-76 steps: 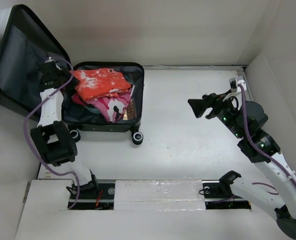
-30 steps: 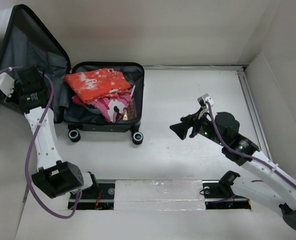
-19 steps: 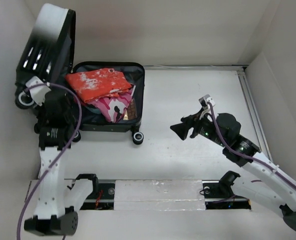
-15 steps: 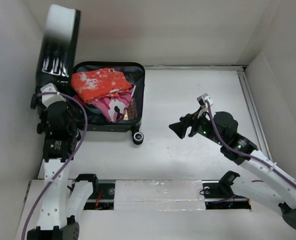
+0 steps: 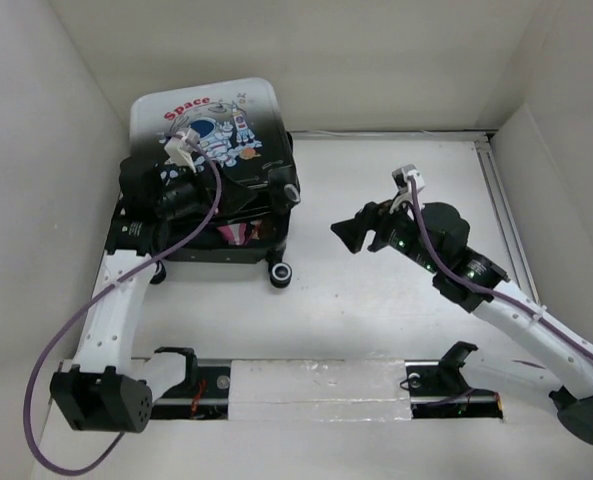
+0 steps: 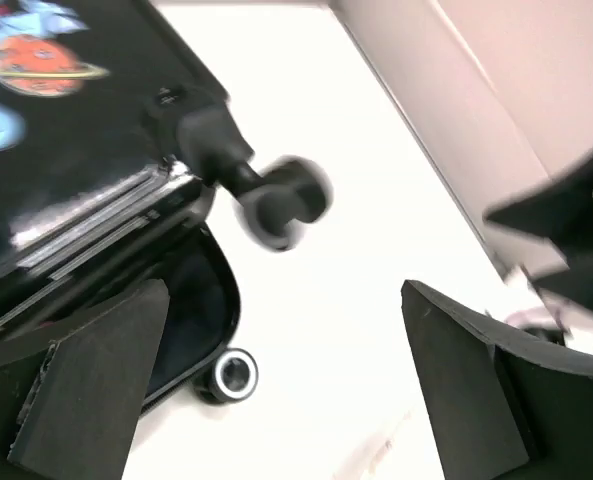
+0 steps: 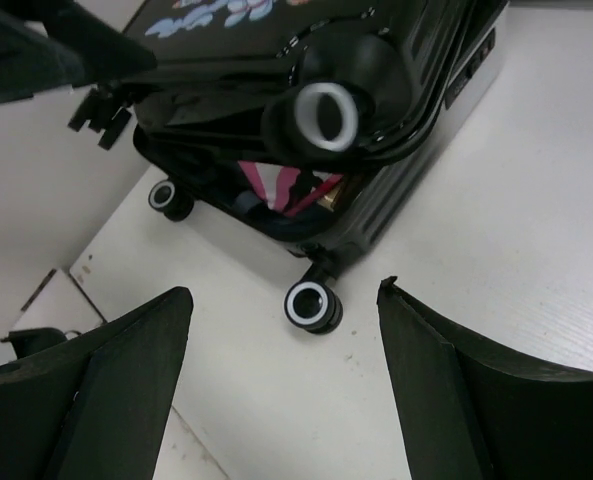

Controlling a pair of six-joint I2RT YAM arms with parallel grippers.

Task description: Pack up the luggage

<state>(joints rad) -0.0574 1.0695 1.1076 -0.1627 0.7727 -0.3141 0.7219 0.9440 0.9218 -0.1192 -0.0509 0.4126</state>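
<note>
The luggage (image 5: 212, 118) lies at the back left with its astronaut-print lid swung down over the base. The lid stands ajar at the front, where pink clothing (image 7: 296, 190) shows in the gap. My left gripper (image 5: 221, 196) hovers over the black lower part of the lid (image 6: 46, 130), open and holding nothing. Its fingers (image 6: 86, 390) frame a lower wheel (image 6: 231, 375) and bare table, with a lid wheel (image 6: 288, 200) ahead. My right gripper (image 5: 348, 232) is open to the right of the luggage, pointing at a front wheel (image 7: 313, 305) without touching it.
White walls close in the table on the left, back and right. A rail (image 5: 494, 200) runs along the right wall. The arms' base plate (image 5: 316, 385) spans the near edge. A purple cable (image 5: 76, 330) loops beside the left arm.
The lid swung from upright down onto the base. My left gripper followed it over, then opened and let go. My right gripper edged slightly toward the luggage.
</note>
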